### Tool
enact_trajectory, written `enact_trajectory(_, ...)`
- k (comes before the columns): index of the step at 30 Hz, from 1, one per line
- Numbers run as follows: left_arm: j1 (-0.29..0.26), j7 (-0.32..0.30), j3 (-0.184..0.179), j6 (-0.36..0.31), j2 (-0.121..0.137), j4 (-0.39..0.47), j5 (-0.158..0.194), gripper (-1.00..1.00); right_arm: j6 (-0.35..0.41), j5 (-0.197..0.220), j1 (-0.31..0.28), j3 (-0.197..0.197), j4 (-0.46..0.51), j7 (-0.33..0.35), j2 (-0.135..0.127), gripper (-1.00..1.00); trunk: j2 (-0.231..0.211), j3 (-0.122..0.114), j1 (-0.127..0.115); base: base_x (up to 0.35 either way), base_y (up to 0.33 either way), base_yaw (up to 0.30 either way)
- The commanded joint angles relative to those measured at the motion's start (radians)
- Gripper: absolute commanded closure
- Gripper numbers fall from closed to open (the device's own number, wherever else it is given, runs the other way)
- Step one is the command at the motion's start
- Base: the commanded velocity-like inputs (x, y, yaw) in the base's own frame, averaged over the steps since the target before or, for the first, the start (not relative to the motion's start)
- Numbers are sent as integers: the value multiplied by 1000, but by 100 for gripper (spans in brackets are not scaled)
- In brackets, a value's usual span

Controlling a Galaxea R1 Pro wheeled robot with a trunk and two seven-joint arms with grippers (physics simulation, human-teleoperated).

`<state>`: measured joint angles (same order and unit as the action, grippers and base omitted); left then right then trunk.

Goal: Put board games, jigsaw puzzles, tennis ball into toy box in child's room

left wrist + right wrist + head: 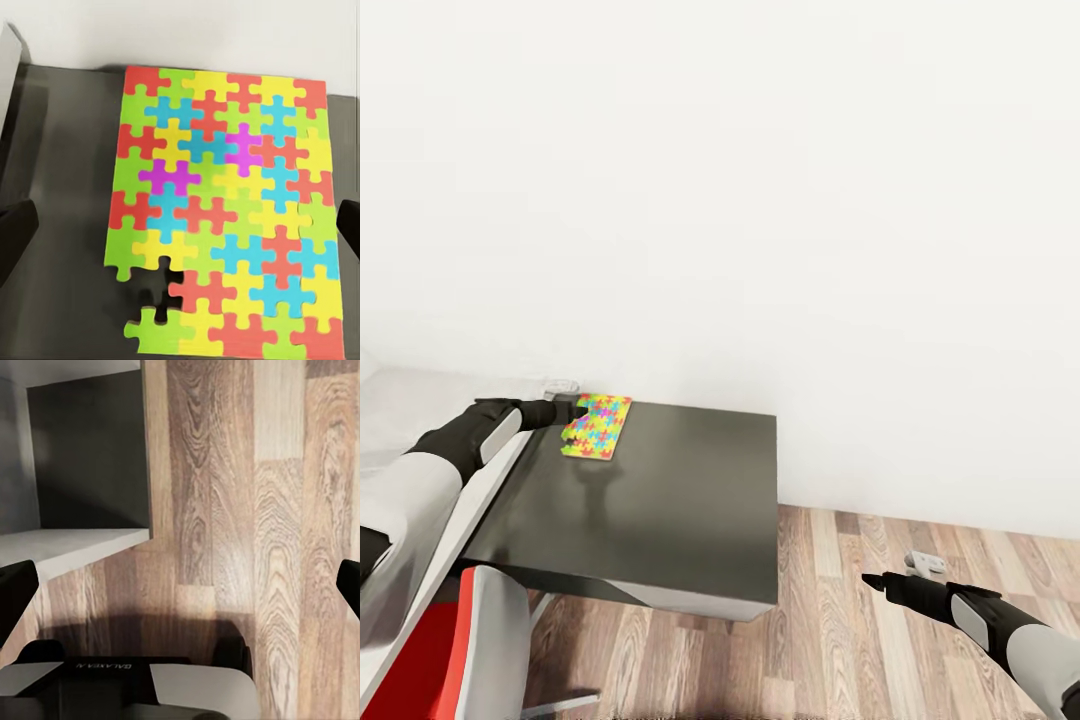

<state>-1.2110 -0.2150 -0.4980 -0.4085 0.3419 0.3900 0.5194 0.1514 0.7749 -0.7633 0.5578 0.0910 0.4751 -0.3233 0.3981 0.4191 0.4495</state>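
One jigsaw puzzle (597,425) lies flat on the dark grey cabinet section of the table (690,500), near the back left corner by the wall. It is a thin board of yellow, red, blue and green pieces, with a gap of missing pieces at one edge. My left gripper (572,411) hovers at its left edge. In the left wrist view the jigsaw puzzle (225,202) lies below the open left gripper (180,229), with one dark fingertip (15,236) at each side. My right gripper (874,580) is open and empty, low over the wood floor (225,510).
A red and grey chair (470,640) stands at the lower left, beside the cabinet's front. The pale grey desk top (410,410) runs off to the left. A white wall rises right behind the table. My base (127,682) is under the right arm.
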Motion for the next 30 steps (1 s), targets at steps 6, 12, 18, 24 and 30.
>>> enact_trajectory(6,-1,-34,-4,-3,3,1,4,-100,6,10,-1,5,1,2,-1,-100,2,11,0,0,0,0)
enact_trajectory(12,-1,-40,-4,15,4,1,4,-100,5,10,-1,5,1,2,-1,-100,2,21,0,0,0,0)
enact_trajectory(18,-1,-42,-3,20,5,1,4,-100,5,10,-1,5,1,2,0,-100,2,31,0,0,0,0)
enact_trajectory(24,-1,-43,-4,21,5,1,4,-100,5,10,-1,5,1,1,0,-100,2,41,0,0,0,0)
enact_trajectory(30,0,-43,-4,21,5,1,4,-100,5,10,-1,5,1,1,0,-100,2,50,0,0,0,0)
